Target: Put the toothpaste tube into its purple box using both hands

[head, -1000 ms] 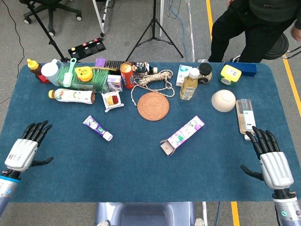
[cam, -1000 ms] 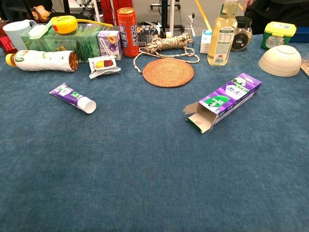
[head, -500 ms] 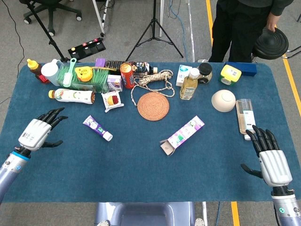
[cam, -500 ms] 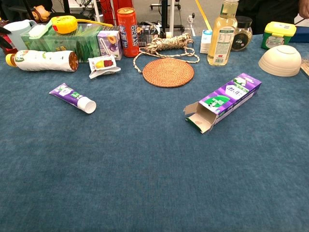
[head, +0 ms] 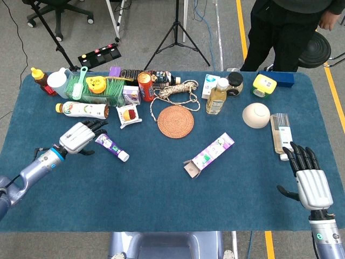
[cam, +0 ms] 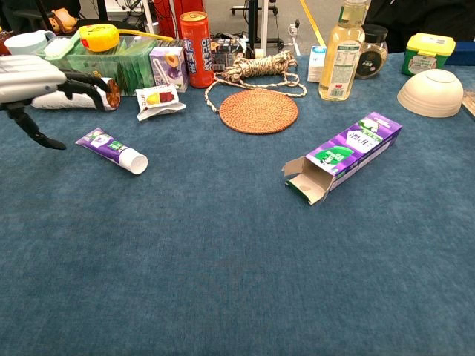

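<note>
The toothpaste tube [head: 112, 147] lay flat on the blue table cover [head: 161, 199], in the left half. Its long axis ran from the crimped end at about 10 o'clock to the white cap at about 4 o'clock in the head view. The left hand [head: 81, 136] was positioned just beside the crimped end, so the tube lay at roughly 4 o'clock from that hand. The fingertips were not touching the tube. The chest view showed the same hand [cam: 26, 78] raised above and behind the tube [cam: 111, 149], which suggests a gap remained.

The left hand was empty, its fingers spread and extended toward the tube, thumb dropped below the palm, forearm reaching in from 8 o'clock. The right hand [head: 311, 178] sat near the table's right edge, palm down, fingers splayed and holding nothing, well apart from both task items.

The purple box [head: 209, 154] lay on its side right of centre, long axis from 2 o'clock to 8 o'clock. Its open flapped mouth at the 8 o'clock end faced the tube's side of the table. It lay between the two hands.

Assessment: the left hand was clearly nearer the tube and the right hand better placed for the box. The grasp had not yet been made. A descent over the tube's body appeared to be the next requirement.
</note>
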Tool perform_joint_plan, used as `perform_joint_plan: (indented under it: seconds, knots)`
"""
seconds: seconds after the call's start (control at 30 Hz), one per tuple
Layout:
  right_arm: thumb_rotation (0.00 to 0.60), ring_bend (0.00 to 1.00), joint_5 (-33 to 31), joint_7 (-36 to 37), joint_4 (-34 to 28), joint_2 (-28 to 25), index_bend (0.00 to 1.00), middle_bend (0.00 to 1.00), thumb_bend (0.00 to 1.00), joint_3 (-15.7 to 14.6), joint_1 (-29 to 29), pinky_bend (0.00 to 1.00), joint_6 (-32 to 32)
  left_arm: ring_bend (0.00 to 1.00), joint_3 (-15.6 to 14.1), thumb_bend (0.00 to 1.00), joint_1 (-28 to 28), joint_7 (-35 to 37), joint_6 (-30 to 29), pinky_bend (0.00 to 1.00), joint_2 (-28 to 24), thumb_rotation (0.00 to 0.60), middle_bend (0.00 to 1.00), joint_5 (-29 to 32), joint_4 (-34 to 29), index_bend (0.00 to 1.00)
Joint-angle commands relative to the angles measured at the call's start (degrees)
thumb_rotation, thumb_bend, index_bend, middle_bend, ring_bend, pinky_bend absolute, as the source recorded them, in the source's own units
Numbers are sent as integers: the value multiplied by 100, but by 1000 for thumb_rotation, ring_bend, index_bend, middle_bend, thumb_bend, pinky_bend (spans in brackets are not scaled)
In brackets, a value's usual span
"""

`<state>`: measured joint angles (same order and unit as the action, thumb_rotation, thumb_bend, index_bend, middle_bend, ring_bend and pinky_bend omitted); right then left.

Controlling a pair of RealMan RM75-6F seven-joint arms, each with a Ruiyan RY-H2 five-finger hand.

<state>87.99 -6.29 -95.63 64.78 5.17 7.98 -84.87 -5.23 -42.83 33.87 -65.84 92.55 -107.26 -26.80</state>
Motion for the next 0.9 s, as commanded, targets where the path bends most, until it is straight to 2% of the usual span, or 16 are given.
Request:
perform_joint_plan:
  seconds: [0.03,0.23,0.47,0.7,0.9]
  knots:
    - [600,0,-51,-32,19,22,42,0,0,21,16,0,33,152,-187,125,-220,345,114,311,352,600,138,-59,441,260]
    - [600,0,-170,-90,69,70,42,0,0,52,57,0,127,153,-352,129,-328,570,164,317,569,600,138,-17,820,260]
    - [600,0,-192,-107,73,81,42,0,0,58,66,0,134,156,-465,135,-399,691,244,373,663,600,137,40,944,267]
    - [600,0,-169,-98,63,77,42,0,0,44,66,0,124,160,-540,134,-476,737,272,373,719,600,207,115,974,370]
    - [600,0,-154,-80,54,65,42,0,0,41,56,0,94,178,-590,154,-546,640,352,375,751,600,250,185,932,404]
